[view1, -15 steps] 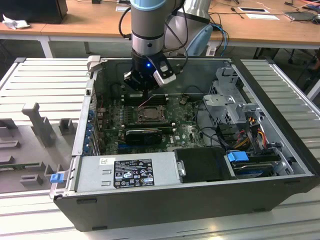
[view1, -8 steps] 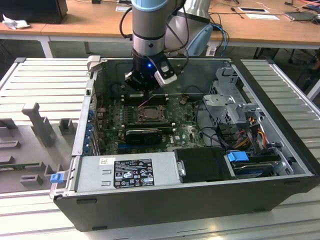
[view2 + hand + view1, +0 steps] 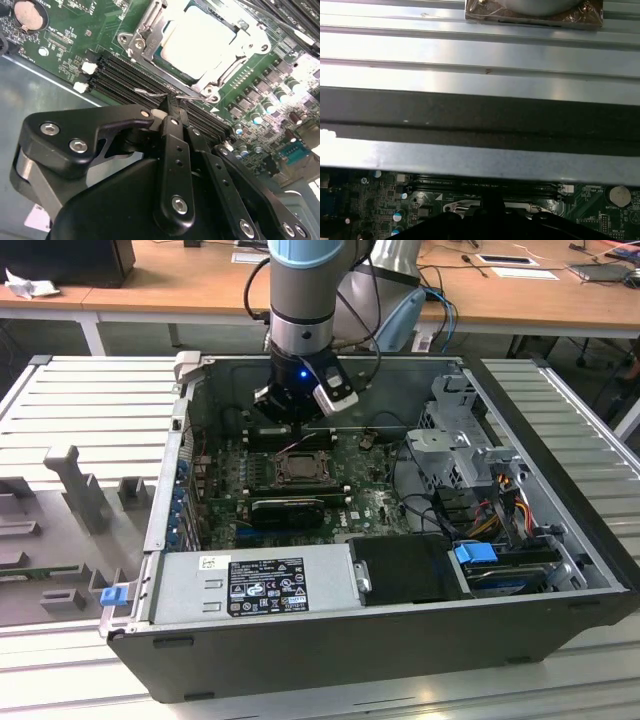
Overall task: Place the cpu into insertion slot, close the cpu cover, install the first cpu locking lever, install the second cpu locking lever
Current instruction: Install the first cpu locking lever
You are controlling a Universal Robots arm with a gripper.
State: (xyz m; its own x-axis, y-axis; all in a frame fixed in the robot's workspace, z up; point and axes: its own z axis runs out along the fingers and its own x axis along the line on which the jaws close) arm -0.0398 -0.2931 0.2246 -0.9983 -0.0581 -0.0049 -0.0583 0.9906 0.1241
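The cpu (image 3: 200, 37) lies in its socket on the green motherboard, silver top up. The cpu cover (image 3: 142, 32), a metal frame, lies flat around it. A thin wire locking lever (image 3: 150, 92) runs along the socket's edge beside the memory slots. My gripper (image 3: 170, 107) stands over that edge with its black fingers (image 3: 172, 150) shut together, tips at the lever wire. In the exterior view the gripper (image 3: 290, 428) hangs inside the open computer case just beyond the socket (image 3: 298, 468). The first wrist view has the lever (image 3: 462, 205) below the case wall.
Black memory slots (image 3: 125, 75) lie between the socket and the case wall (image 3: 480, 105). A black card (image 3: 285, 510) sits in front of the socket. The power supply (image 3: 250, 585) fills the near side, a drive cage (image 3: 460, 430) and cables the exterior view's right.
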